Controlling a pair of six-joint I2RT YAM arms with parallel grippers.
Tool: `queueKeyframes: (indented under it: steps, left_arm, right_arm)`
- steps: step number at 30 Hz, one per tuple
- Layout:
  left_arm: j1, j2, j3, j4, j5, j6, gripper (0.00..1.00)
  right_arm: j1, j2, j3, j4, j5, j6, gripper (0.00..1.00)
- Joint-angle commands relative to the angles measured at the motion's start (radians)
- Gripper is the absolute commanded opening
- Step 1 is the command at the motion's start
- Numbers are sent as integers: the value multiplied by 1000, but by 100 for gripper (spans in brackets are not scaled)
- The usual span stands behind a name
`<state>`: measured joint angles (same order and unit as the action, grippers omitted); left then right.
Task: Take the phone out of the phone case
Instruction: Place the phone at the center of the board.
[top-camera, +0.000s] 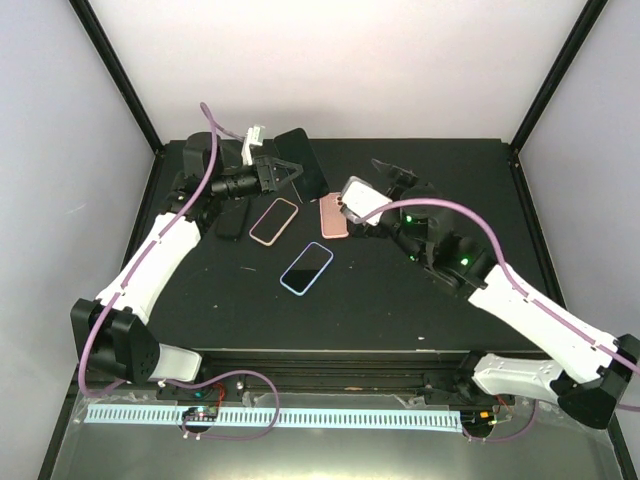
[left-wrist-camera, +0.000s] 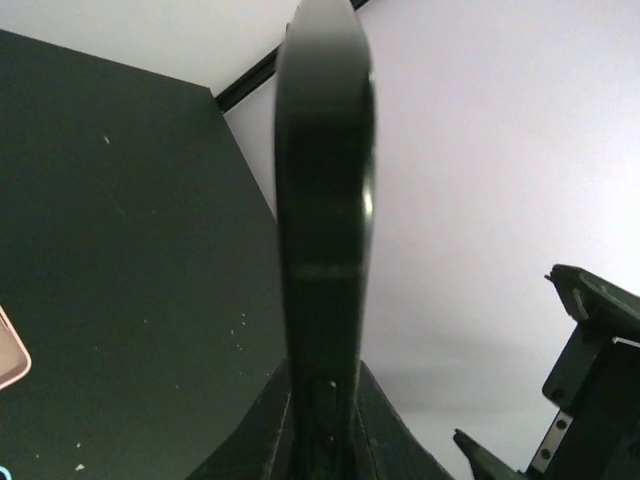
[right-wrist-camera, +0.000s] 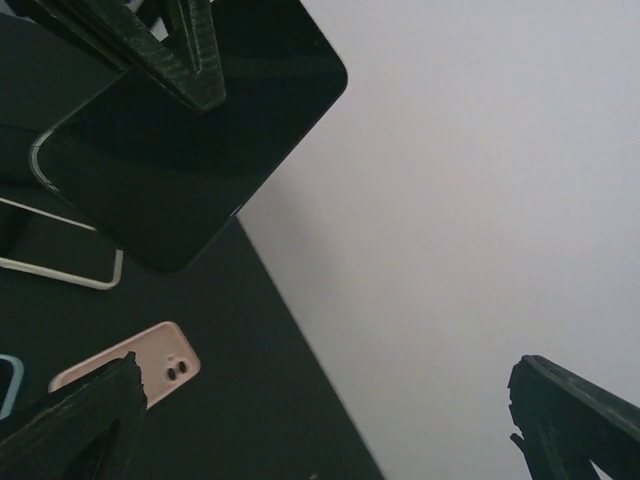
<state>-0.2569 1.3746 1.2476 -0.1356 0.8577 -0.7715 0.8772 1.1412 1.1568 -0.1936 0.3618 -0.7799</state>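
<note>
My left gripper (top-camera: 288, 171) is clamped on the black phone (top-camera: 303, 160), holding it up off the counter (top-camera: 400, 290) near the far edge, a little left of the middle. In the left wrist view the black phone (left-wrist-camera: 325, 200) stands edge-on between the fingers (left-wrist-camera: 385, 430), rising straight away from the camera. From that angle I can't tell if it is bare or cased.

My right gripper (top-camera: 398, 178) hangs just to the right of it with its jaws spread wide and nothing between them. It does not touch the phone. Its wrist camera looks across at the phone's dark glossy face (right-wrist-camera: 190, 150), with the left gripper's fingers (right-wrist-camera: 195, 55) pinching the near edge.

Below the two grippers, four things lie flat on the counter. A pink-rimmed item (top-camera: 274, 221) sits beside a pink phone (top-camera: 333, 215) that lies back-up, its camera lenses showing in the right wrist view (right-wrist-camera: 135, 368). A blue-rimmed item (top-camera: 306, 268) lies nearer to me, apart from both. A dark flat object (top-camera: 232, 218) rests by the left arm.
</note>
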Motion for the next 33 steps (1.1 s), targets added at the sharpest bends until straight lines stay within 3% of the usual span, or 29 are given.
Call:
queueKeyframes:
  steps: [1, 9, 14, 18, 25, 33]
  left_arm:
    - [-18, -39, 27, 64, 64, 106, 2]
    - [-82, -33, 13, 152, 170, 184, 2]
    - [-126, -20, -1, 228, 222, 183, 2]
    - [-161, -8, 1, 254, 242, 198, 3]
    - [-201, 12, 0, 307, 244, 174, 4]
    - [-215, 24, 1, 312, 234, 171, 4]
  right_arm:
    - [-64, -22, 72, -271, -201, 223, 100]
    - [-270, 60, 279, -550, -642, 404, 100]
    - [-402, 150, 360, -639, -1025, 550, 97]
    - [-450, 201, 393, -645, -1199, 679, 90]
    - [-468, 199, 331, -494, -1301, 884, 77]
    - [-483, 206, 313, -424, -1317, 984, 51]
